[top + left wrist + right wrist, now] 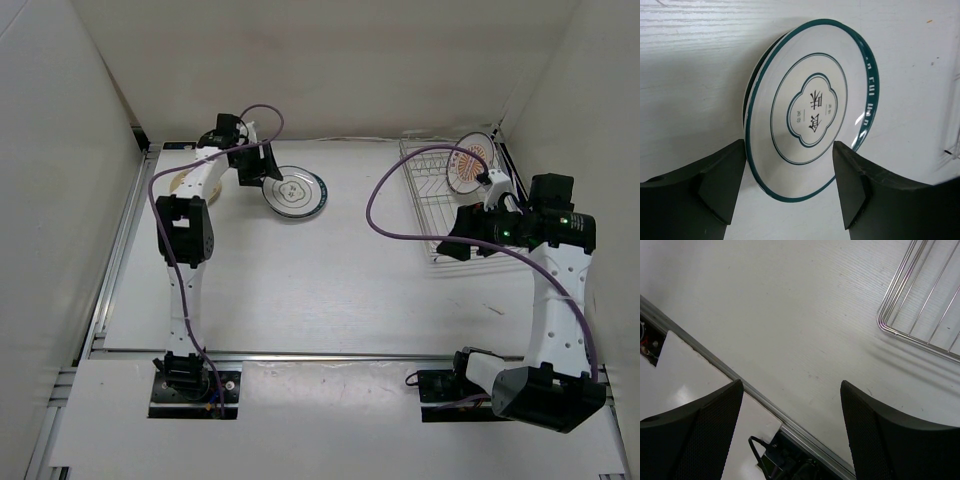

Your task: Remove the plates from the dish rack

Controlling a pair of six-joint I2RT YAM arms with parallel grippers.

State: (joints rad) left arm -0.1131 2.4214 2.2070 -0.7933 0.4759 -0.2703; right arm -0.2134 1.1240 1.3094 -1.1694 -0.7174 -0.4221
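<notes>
The white plate with a dark lettered rim (293,192) lies flat on the table, and also shows in the left wrist view (812,107). My left gripper (260,170) is open and empty just left of it; in its wrist view (790,192) the jaws stand apart at the plate's near edge. The tan plate (184,180) lies at the far left, partly hidden by the left arm. The plate with the orange-red centre (470,165) stands upright in the dish rack (432,205). My right gripper (453,245) is open and empty (792,432) at the rack's near edge.
The rack's near corner (920,335) shows at the top right of the right wrist view. A metal rail (760,400) runs along the table's front edge. White walls enclose the table on three sides. A purple cable (385,225) loops from the right arm over the table.
</notes>
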